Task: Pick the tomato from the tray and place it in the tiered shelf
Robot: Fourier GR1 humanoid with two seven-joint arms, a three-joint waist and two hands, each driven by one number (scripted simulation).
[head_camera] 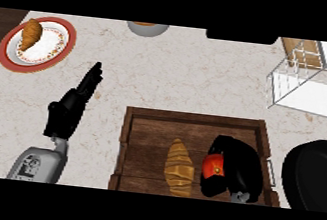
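A red tomato (pixel 213 168) lies in the dark wooden tray (pixel 146 130) at the lower middle, mostly covered by my right hand (pixel 236 165). That hand's fingers curl round the tomato, leaving only its left side showing. A croissant (pixel 179 168) lies in the tray just left of the tomato. The white wire tiered shelf (pixel 310 82) stands at the upper right of the counter. My left hand (pixel 74 105) is stretched out flat on the counter left of the tray, fingers straight and holding nothing.
A red-rimmed plate (pixel 54 45) with another croissant (pixel 30 34) sits at the upper left. A black round pan (pixel 317 176) lies right of the tray. A bowl's edge (pixel 147 28) shows at the top centre.
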